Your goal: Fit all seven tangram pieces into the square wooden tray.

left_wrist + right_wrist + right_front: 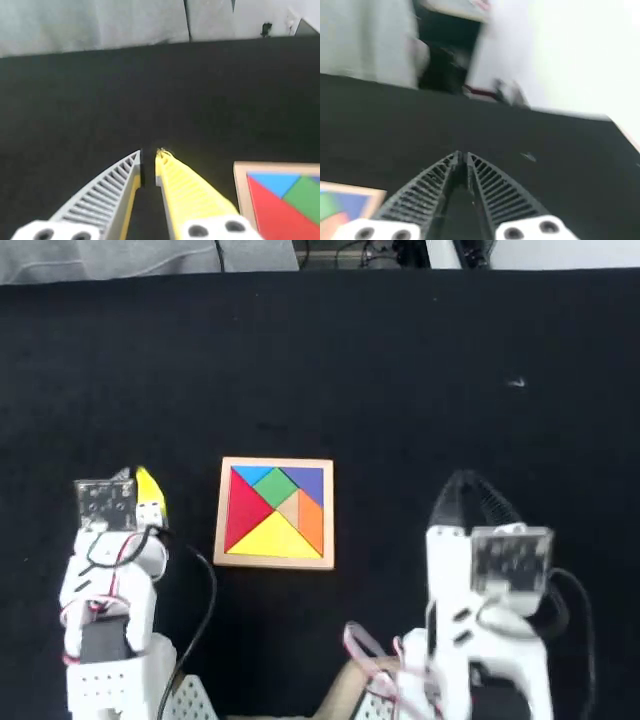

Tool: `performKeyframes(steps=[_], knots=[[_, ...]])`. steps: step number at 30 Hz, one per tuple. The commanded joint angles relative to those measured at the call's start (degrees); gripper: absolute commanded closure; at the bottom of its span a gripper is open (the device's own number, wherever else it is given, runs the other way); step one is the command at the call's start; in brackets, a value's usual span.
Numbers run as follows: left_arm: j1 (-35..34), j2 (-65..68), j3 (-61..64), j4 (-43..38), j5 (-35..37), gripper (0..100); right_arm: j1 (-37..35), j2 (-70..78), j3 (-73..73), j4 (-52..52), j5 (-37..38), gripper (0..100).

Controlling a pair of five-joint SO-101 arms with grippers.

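High view showing square wooden tray (276, 563) filled with tangram pieces (270, 538); wrist views catching its corner. Tray lying between left gripper (148, 152) and right gripper (463, 156), both closed, empty.

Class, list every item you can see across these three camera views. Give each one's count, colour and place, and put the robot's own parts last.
table: one, black, under everything.
wooden tray: one, pale wood, square, mid-table between the two arms.
tangram pieces: seven by my count, red, yellow, green, orange, tan, light blue and dark blue, all inside the tray.
speck: one, pale, far part of the table on the right arm's side.
left gripper: one, grey finger and yellow finger, tips close together, holding nothing, beside the tray.
right gripper: one, black, shut, holding nothing, on the tray's other side.
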Motion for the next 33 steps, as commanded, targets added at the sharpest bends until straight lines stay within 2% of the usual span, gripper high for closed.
performKeyframes(steps=[1, 7, 13, 21, 26, 29, 33], knots=[[1.01, -0.44, 1.63, -0.97, 0.97, 94, 2.55, -4.18, 8.31, -5.80, 0.09, 98.7], [3.74, -0.44, 1.63, 4.22, 0.97, 94, -3.60, -4.18, 22.90, -11.16, 0.09, 98.7], [3.38, -0.35, 1.63, 9.05, 0.97, 94, -4.75, -3.30, 34.95, -19.43, 0.18, 98.7], [3.38, -0.35, 1.63, 21.71, 0.97, 94, -1.93, -4.09, 34.95, -8.18, 0.18, 98.6], [1.89, -0.44, 1.63, 24.18, 1.41, 94, -1.93, -4.09, 34.95, -0.53, 0.18, 98.6], [1.54, -0.44, 1.63, 25.14, 4.84, 94, -2.11, -4.18, 34.95, 2.55, 0.09, 98.7], [2.07, -0.44, 1.63, 31.91, 5.71, 94, -8.09, -4.09, 34.95, 9.49, 0.09, 98.7]])
